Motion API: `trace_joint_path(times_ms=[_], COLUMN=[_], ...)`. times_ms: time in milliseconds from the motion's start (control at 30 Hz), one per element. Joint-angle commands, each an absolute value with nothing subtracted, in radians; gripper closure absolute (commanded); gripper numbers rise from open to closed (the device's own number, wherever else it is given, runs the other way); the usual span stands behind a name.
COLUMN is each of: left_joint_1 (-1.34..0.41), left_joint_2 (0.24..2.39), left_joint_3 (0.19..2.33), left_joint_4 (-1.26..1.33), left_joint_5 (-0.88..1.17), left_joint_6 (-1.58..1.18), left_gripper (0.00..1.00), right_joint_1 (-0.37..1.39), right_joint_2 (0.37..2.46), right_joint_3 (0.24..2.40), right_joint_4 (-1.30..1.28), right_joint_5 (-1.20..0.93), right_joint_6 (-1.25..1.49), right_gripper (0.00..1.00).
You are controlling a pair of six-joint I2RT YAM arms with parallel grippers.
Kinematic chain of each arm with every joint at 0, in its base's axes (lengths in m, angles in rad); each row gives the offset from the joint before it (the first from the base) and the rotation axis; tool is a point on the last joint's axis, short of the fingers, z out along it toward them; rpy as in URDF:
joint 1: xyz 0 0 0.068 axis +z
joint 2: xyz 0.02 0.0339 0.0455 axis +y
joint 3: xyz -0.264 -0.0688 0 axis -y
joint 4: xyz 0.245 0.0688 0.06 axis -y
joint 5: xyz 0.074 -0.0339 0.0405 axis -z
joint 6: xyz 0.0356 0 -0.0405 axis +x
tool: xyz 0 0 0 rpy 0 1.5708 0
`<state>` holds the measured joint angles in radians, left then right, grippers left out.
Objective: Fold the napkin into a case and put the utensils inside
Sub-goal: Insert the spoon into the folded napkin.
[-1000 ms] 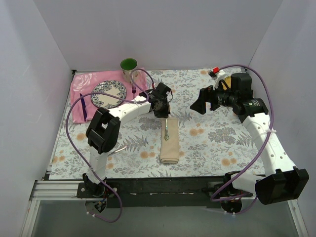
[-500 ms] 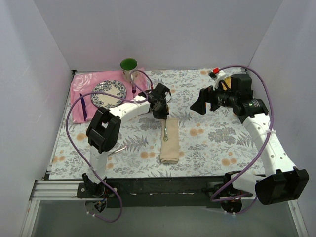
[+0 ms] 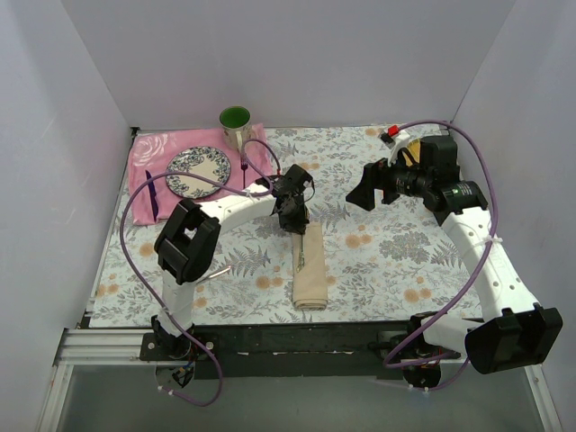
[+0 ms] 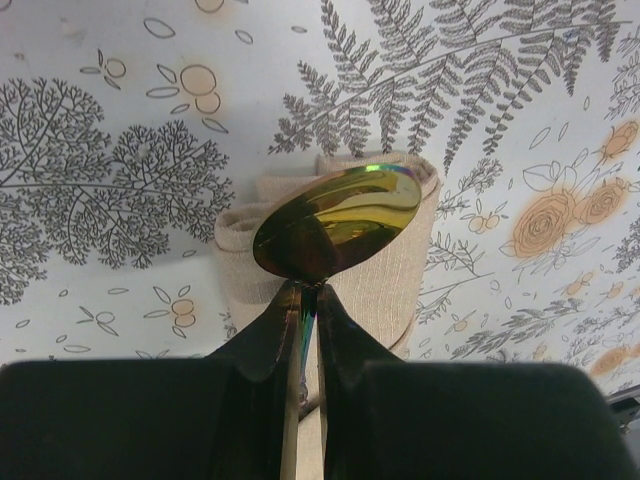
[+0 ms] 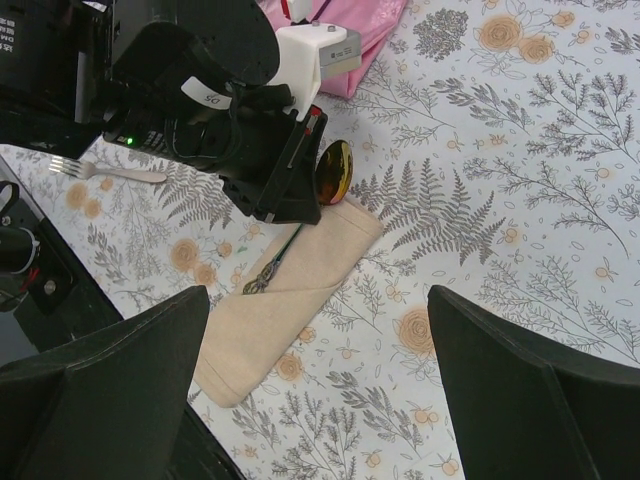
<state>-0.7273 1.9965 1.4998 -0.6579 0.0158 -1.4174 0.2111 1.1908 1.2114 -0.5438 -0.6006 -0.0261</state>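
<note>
Nearest, the case lies on the floral counter, with a slim dark thing in its fold that I can't identify. Over its far end my left hand is pinched tight on the spoon, its handle visible between the fingers. My right hand hangs spread wide, holding nothing. White walls close round.

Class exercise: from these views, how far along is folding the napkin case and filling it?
Done: the napkin lies folded as a narrow case. In hand: the left gripper is shut on the spoon, its bowl above one end of the case. Left: the fork lies on the table, untouched, and the right gripper is open, holding nothing.
</note>
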Motion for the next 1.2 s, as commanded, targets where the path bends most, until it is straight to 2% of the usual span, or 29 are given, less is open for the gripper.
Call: trace_joint_path(times_ms=[0,133,1167], left_joint_1=[-0.732,-0.732,-0.784], left_joint_2=[1.888,1.884,1.845], left_joint_3=[1.477,1.489,1.379], left_joint_4=[-0.676,-0.677,-0.667], left_joint_5=[0.014,-0.025,0.069], left_joint_6=[-1.447,-1.453,-1.525], left_gripper=[1.00,1.00,1.00], right_joint_1=[0.207,0.207,0.207], right_joint_2=[1.161,1.157,1.144], right_joint_3=[1.192,1.174,1.135], right_joint_4=[-0.503,-0.497,-0.497], right_joint_5=[-0.614,-0.620,-0.634], right_joint_6=[-0.015,-0.012,-0.032], right_gripper=[0.01,0.01,0.01])
